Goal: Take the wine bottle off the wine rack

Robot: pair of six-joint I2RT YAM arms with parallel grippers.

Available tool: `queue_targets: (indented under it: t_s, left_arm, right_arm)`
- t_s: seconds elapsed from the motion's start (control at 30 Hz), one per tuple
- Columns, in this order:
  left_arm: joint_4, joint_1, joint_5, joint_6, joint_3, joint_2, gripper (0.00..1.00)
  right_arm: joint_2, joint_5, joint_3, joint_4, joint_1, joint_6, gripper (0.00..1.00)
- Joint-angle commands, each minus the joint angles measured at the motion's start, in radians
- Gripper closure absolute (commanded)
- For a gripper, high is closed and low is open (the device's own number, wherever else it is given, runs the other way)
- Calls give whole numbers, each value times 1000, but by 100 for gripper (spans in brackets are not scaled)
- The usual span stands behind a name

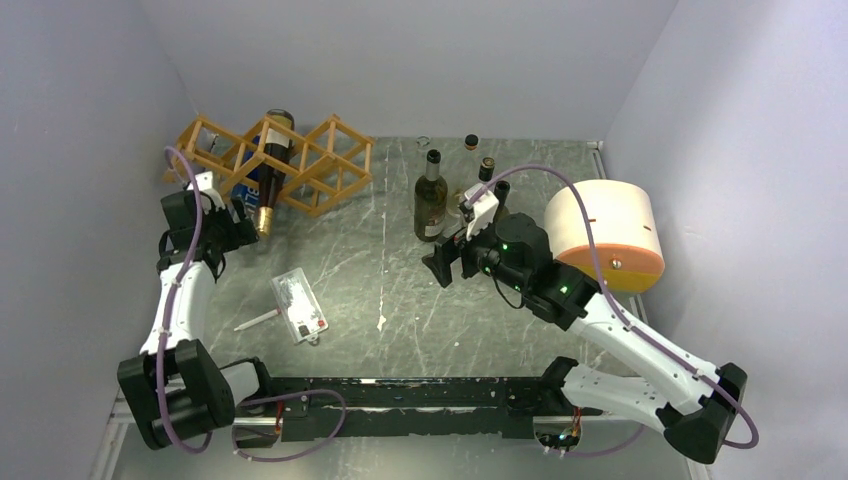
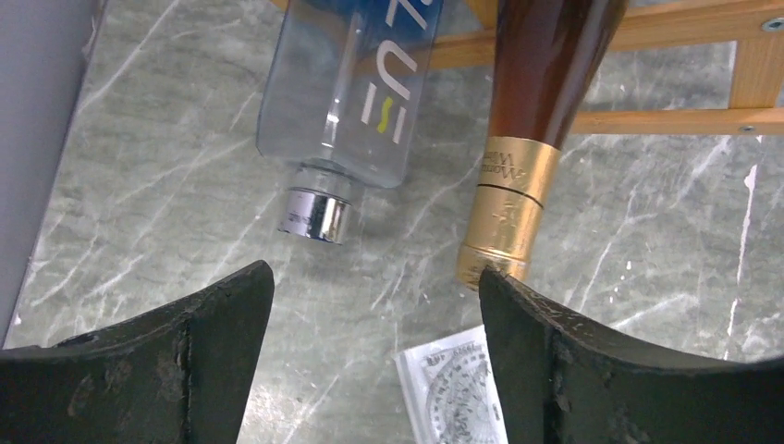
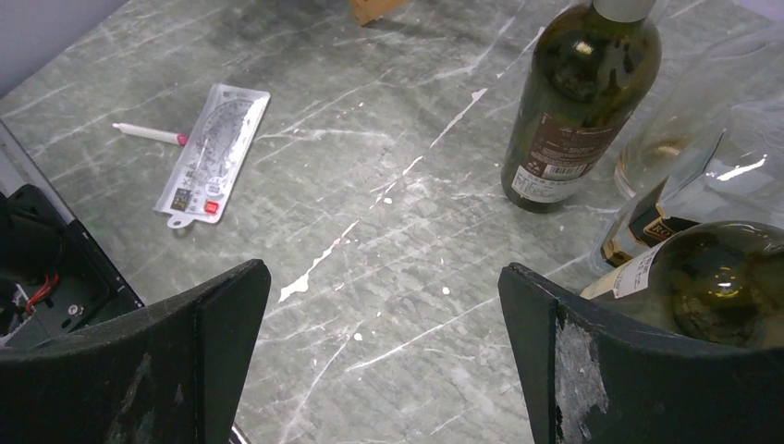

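Observation:
The orange-brown wine rack [image 1: 310, 165] stands at the back left of the table, and its bars [image 2: 684, 69] also show in the left wrist view. A dark brown wine bottle [image 1: 274, 155] lies in one cell, its gold-foil neck [image 2: 507, 217] pointing down and out toward me. Beside it, a clear blue water bottle [image 2: 356, 83] with a silver cap also pokes out of the rack. My left gripper [image 1: 240, 225] [image 2: 374, 305] is open just in front of both bottle mouths and holds nothing; its right fingertip [image 2: 518, 305] is close to the end of the gold neck. My right gripper [image 1: 450, 262] [image 3: 384, 305] hangs open over bare table.
Green wine bottles [image 1: 431, 200] [image 3: 578, 102] stand mid-table, with more glass bottles [image 3: 712, 277] close to my right gripper's right finger. An orange-and-white cylinder [image 1: 605, 235] sits at the right. A protractor packet [image 1: 298, 305] [image 3: 213, 148] and a pen [image 1: 255, 320] lie near the front left. Walls enclose three sides.

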Motion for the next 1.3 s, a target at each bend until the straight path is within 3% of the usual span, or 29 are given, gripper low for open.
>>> queue_targets:
  t_s: [0.0,0.13,0.3,0.6,0.77,1.0,1.27]
  left_arm:
    - [103,69,84,35,-34,44,17]
    - [147,132,219,5,-32,39,24]
    - [237,145,220,-63,-83,-23,14]
    - [480,184,306,-325,-146,94,13]
    - [535,203,331,-347,-175,172,15]
    - [648,215,483,-380,-172,271,17]
    - [769,218,549,-423,-208,296,19]
  right_arm:
    - [-26,-14,-16,23,-5,7,0]
    - [-27,-13,-17,27,-4,7,0]
    - [-23,-24,-19,29,-5,9,0]
    - [-40,-11,60,-40,-5,-27,0]
    - [-46,12,92,-83,-5,-44,0]
    - [30,-22,92,-61,-6,-50,0]
    - [67,-16,74,-23,-6,-54,0]
